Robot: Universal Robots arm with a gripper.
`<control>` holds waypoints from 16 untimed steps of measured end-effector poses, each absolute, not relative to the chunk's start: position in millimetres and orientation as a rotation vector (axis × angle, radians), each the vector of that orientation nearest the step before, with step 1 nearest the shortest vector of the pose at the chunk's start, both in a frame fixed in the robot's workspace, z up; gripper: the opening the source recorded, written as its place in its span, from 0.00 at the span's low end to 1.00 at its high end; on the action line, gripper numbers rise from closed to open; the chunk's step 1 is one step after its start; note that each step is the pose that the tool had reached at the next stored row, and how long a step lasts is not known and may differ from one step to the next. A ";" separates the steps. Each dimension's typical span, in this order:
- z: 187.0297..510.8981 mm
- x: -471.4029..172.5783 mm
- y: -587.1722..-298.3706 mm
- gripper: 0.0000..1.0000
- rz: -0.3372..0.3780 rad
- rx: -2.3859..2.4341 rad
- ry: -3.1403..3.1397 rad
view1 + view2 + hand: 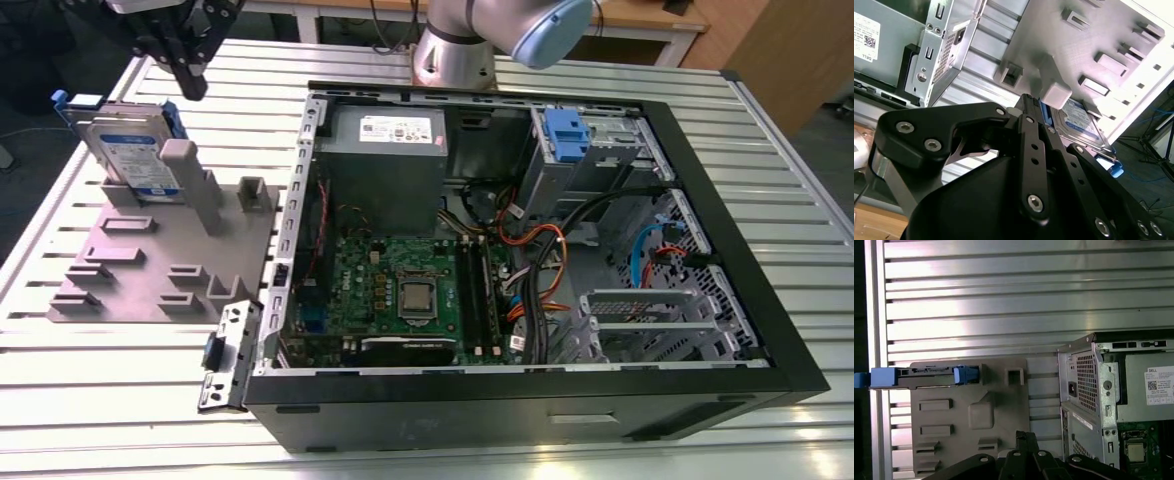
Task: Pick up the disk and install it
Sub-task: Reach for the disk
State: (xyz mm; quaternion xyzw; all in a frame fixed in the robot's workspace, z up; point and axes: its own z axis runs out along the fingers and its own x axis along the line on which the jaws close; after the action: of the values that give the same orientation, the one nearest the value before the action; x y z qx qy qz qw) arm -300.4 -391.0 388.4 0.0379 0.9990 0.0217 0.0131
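Disk point(131, 150), silver with white-and-blue label and blue frame, stands upright in grey fixture point(147, 270); fingers point(194, 70) together.

disk point(134, 150): silver, blue frame | fixture point(147, 270): grey | case point(534, 400): black | table point(120, 400): ribbed silver

Ribbed metal table point(107, 400), wooden cabinet point(781, 60) beyond
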 end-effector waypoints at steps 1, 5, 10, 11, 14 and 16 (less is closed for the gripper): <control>388.3 -301.0 -391.0 0.11 0.068 0.118 3.112; 388.0 -303.5 -391.0 0.11 0.068 0.118 3.112; 387.6 -306.9 -390.9 0.11 0.068 0.118 3.113; 387.6 -307.6 -390.9 0.11 0.068 0.118 3.113; 387.4 -309.4 -390.9 0.11 0.068 0.118 3.113; 387.3 -310.7 -391.0 0.11 0.068 0.118 3.113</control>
State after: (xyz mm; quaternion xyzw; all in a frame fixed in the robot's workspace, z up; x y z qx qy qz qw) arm -310.7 -391.0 387.3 0.0379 0.9990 0.0217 0.0130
